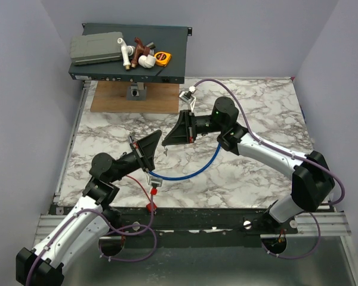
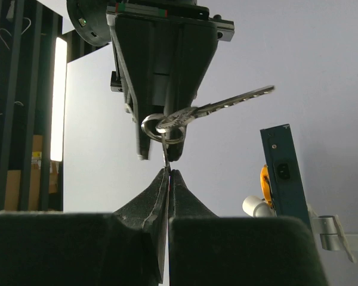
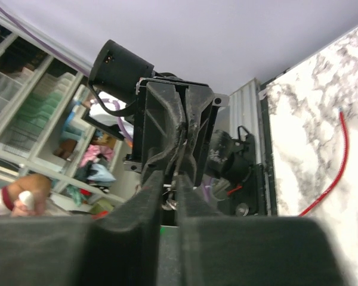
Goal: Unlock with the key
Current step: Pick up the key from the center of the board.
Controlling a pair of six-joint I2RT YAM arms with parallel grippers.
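Note:
The key (image 2: 227, 101) is silver, on a small ring (image 2: 161, 128), held in the air between my two grippers; in the top view it is a tiny glint (image 1: 166, 148). My left gripper (image 2: 169, 173) is shut on a thin link just under the ring. My right gripper (image 3: 172, 179) faces it tip to tip, nearly shut around the ring and key head. The red cord (image 1: 140, 189) trails to a red tag (image 1: 149, 206). The blue cable lock (image 1: 191, 173) curves across the table below the grippers. No brass padlock shows.
A dark rack unit (image 1: 173, 59) stands at the back left, carrying a grey box (image 1: 95, 49), white pipe fittings (image 1: 144, 59) and an orange tape measure (image 1: 163, 58). A wooden board (image 1: 116, 98) lies in front of it. The small red-and-white piece (image 1: 155, 189) near the cord is my left wrist camera and its plug.

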